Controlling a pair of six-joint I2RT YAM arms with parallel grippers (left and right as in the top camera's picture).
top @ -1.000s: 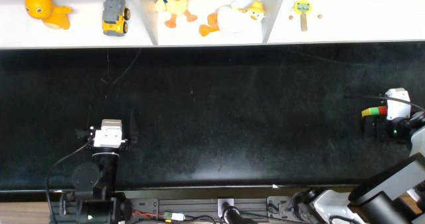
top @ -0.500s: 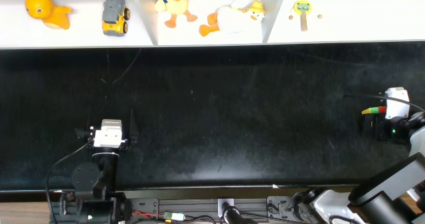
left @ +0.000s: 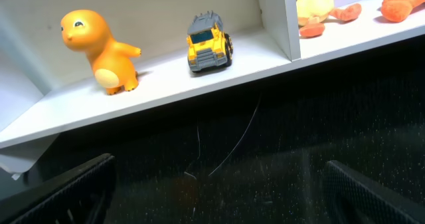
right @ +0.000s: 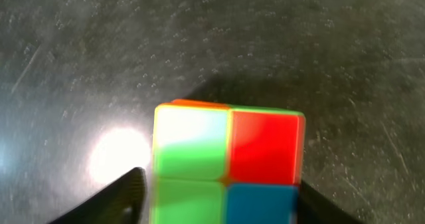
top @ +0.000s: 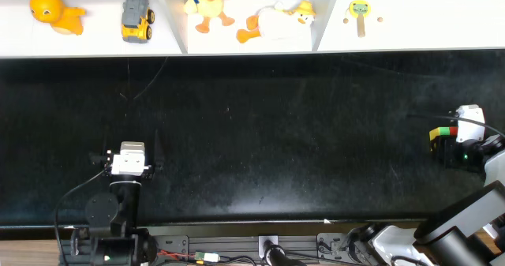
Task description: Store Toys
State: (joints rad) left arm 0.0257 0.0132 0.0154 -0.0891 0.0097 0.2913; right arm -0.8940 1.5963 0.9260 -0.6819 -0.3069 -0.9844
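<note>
Right hand [right: 222,207], slightly shifted, around green-red-blue cube [right: 226,151]

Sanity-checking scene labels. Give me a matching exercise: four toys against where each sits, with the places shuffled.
Things:
1. orange figure
2. plush ducks
3. green toy
4. puzzle cube

Places:
A. between the right gripper's fingers
B. shelf, left compartment, beside the yellow truck
C. shelf, middle compartment
D. shelf, right compartment

Pairs: 1-B, 2-C, 3-D, 4-A
</note>
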